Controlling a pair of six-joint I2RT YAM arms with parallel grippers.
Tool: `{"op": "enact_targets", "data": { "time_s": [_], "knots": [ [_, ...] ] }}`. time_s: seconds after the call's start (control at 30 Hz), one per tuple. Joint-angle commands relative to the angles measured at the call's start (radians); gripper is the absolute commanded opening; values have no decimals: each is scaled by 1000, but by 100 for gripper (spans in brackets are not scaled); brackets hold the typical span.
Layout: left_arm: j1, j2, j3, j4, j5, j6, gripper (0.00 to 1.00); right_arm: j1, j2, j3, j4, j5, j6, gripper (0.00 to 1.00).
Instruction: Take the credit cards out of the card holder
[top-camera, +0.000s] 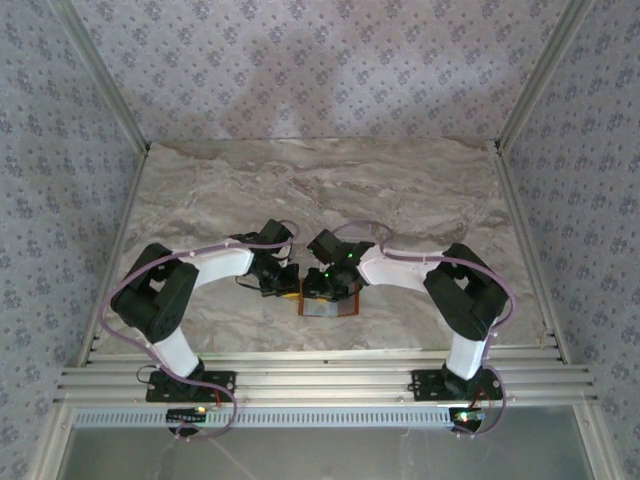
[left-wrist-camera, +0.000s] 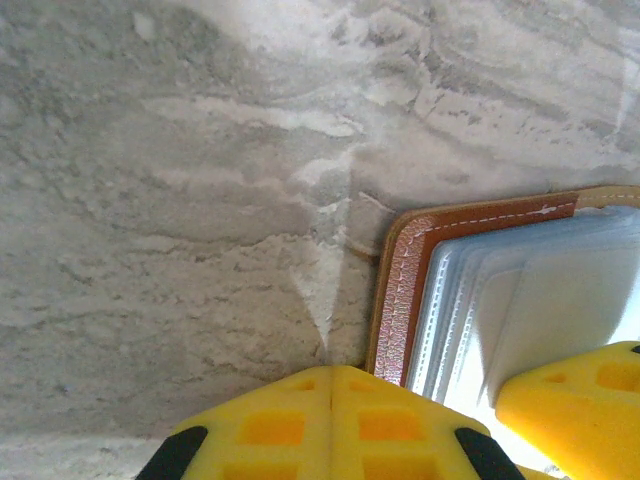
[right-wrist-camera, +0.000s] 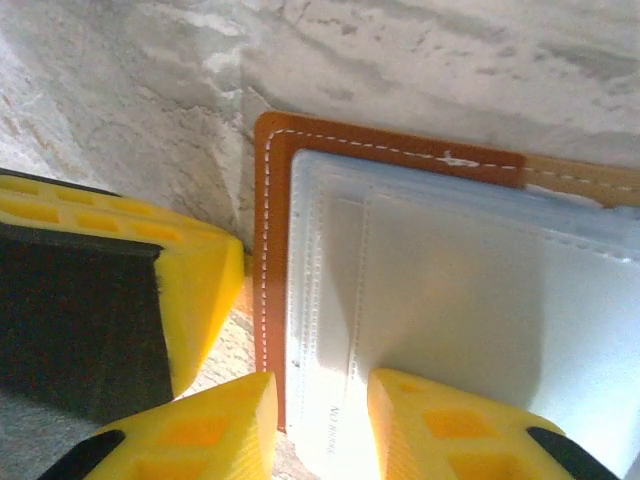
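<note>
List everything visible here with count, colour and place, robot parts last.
card holder: one, brown leather, lying open on the table, centre near edge
card sleeves: a stack, pale grey-blue, inside the card holder
table: one, grey marble pattern, under everything
backdrop: lilac-grey patterned, around the table
rails: silver, along the near edge
left pincer: one, yellow, shut, beside the card holder's edge
right pincer: one, yellow, jaws apart over that edge
arms: two, black and white, based on the rails
</note>
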Motion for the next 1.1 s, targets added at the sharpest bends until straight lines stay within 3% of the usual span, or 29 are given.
{"op": "enact_targets", "data": {
  "time_s": [0.0,0.5,1.07],
  "knots": [
    [1,35,-20,-21,-14,18,7,14,-9,23,-177,107,-26,34],
    [0,45,-8,-27,-11,25,7,42,-27,164,-490,353,-62,43],
    [-3,5,9,-57,-7,25,7,21,-64,141,-576,435,-65,42]
  ]
}}
